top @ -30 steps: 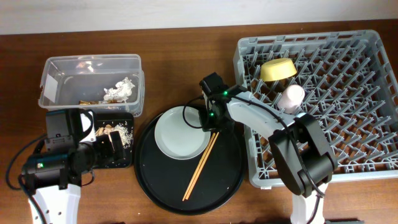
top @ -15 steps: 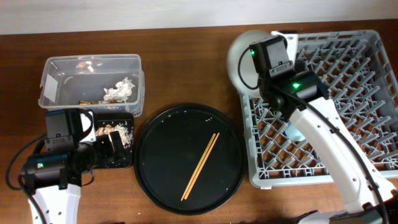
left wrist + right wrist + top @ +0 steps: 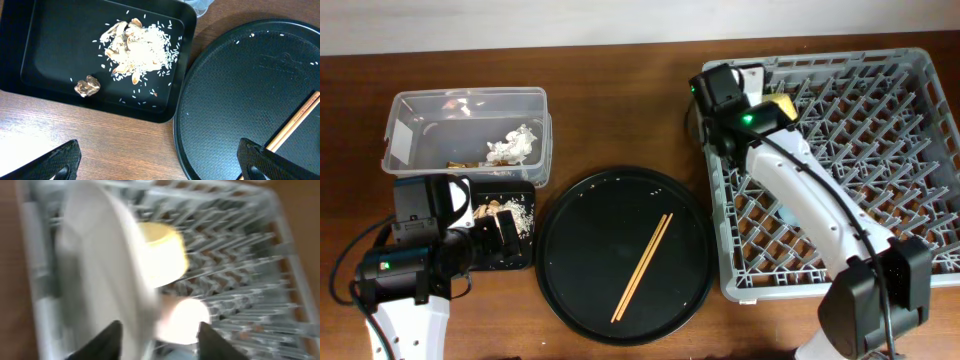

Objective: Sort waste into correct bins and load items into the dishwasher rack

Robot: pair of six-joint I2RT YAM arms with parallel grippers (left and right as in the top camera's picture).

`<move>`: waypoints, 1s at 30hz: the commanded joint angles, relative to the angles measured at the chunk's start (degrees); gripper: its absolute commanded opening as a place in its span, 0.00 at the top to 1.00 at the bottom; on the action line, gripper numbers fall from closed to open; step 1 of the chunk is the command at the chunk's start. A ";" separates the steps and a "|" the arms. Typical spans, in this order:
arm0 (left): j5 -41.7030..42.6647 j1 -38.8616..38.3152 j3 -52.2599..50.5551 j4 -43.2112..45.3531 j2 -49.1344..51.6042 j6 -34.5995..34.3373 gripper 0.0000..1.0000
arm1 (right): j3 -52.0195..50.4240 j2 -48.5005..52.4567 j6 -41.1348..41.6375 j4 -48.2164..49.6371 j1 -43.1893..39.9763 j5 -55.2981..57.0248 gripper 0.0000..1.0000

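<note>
Overhead view is showing the dishwasher rack (image 3: 900, 150) sitting at right, with the right arm hanging over its far-left corner. Round black tray (image 3: 580, 240) is carrying the chopsticks (image 3: 642, 265). Clear tub (image 3: 430, 125) is holding tissue (image 3: 515, 145), and black tray (image 3: 45, 45) is holding food scraps (image 3: 135, 45). Plate (image 3: 95, 265) is standing on edge in the rack beside yellow bowl (image 3: 160, 255), between the right gripper (image 3: 161, 340) fingers. They're opening to release it. Left gripper (image 3: 160, 165) is hovering, spread wide, by the black tray's edge.
</note>
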 commanded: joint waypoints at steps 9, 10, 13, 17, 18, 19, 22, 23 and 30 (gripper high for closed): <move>0.66 0.35 0.76 0.07 -0.55 -0.52 0.01 | 0.55 -21.70 0.20 -17.33 0.50 -41.22 0.04; 0.66 0.35 0.76 0.07 -0.55 -0.52 0.01 | 0.46 -21.59 0.22 -19.39 0.50 -46.97 0.04; 0.68 0.35 0.76 0.00 -0.55 -0.52 0.01 | -3.26 -20.35 1.90 -20.28 3.26 -54.25 0.04; 0.68 0.35 0.76 -0.17 -0.55 -0.52 0.01 | -13.90 -17.97 8.63 -14.49 11.02 -53.86 0.04; 0.66 0.35 0.76 -0.17 -0.55 -0.52 0.01 | -16.61 -17.38 10.23 -11.58 12.85 -53.79 0.04; 0.68 0.35 0.76 -0.17 -0.55 -0.52 0.01 | -19.45 -16.70 11.69 -8.02 14.60 -53.57 0.05; 0.68 0.35 0.76 -0.20 -0.55 -0.52 0.01 | -25.53 -13.07 17.46 -1.73 18.01 -48.98 0.08; 0.68 0.35 0.76 -0.20 -0.55 -0.52 0.01 | -26.49 -10.97 18.71 -1.07 18.84 -47.34 0.08; 0.68 0.35 0.76 -0.20 -0.55 -0.52 0.01 | -26.93 1.01 18.69 4.33 20.04 -49.13 0.08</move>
